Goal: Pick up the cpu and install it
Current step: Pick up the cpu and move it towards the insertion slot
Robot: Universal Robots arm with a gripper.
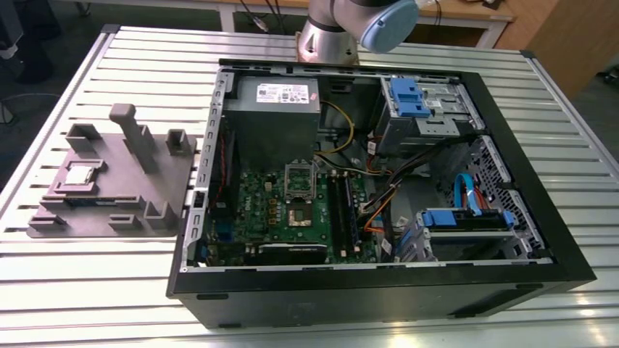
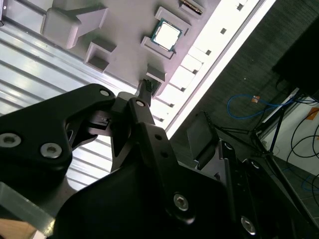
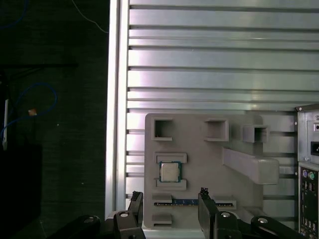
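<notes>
Hovering gripper (image 3: 169, 199) over the cpu (image 3: 170, 172), jaws wide and empty; nested flat between raised lips near the grey holder's (image 3: 209, 164) edge, likely for steady, square gripping.

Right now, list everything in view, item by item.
cpu: one, silver-grey top, in a pocket of the fixture tray.
fixture tray: one, grey, on the table, exterior view's left of the case.
computer case: one, black, open, on the table.
motherboard: one, green, inside the case.
power supply: one, grey, inside the case.
drive brackets: two, blue, inside the case.
table: one, silver, slatted.
arm: one, silver, beyond the case.
gripper: one, black, open, above the tray, apart from the cpu.
</notes>
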